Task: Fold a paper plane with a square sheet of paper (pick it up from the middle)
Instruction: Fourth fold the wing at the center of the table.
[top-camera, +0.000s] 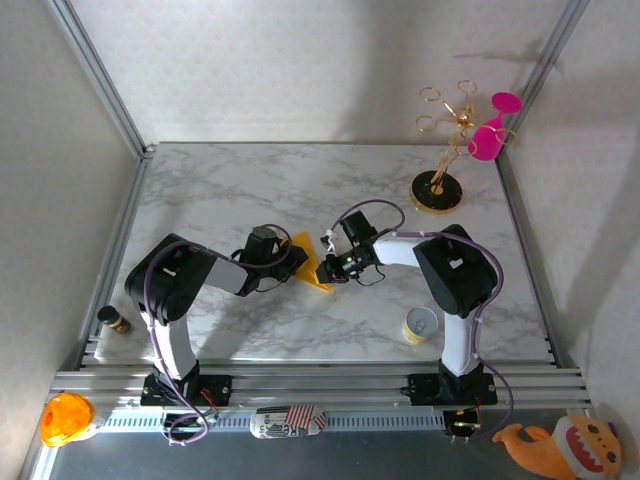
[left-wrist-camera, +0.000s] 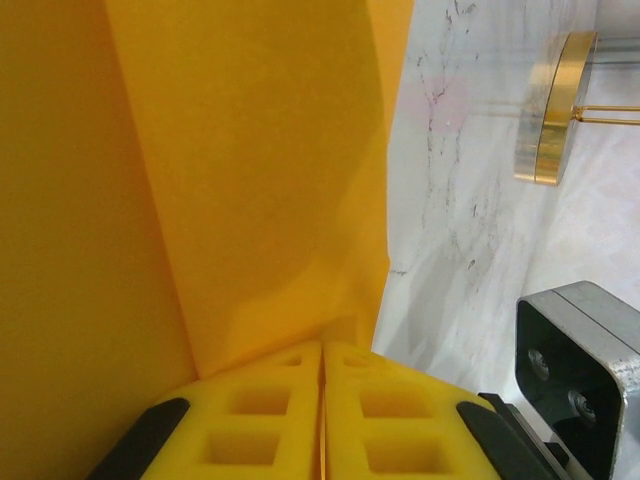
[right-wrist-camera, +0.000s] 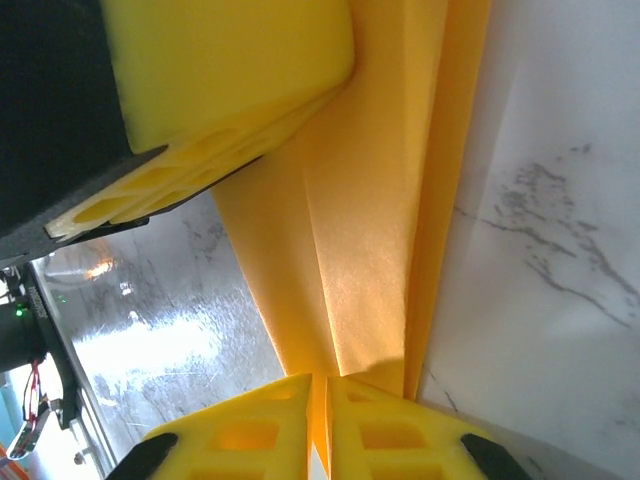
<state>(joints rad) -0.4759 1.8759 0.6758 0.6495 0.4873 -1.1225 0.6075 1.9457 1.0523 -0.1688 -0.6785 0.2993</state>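
Pinching paper (top-camera: 312, 266), left claw (left-wrist-camera: 322, 352) and right claw (right-wrist-camera: 320, 382) cover its edges.

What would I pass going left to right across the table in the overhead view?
Small brown jar → left gripper → folded yellow paper, pinched by both grippers → right gripper → tin can.

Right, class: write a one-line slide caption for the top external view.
Left fingers and right fingers shut on the folded yellow paper, mid marble table.
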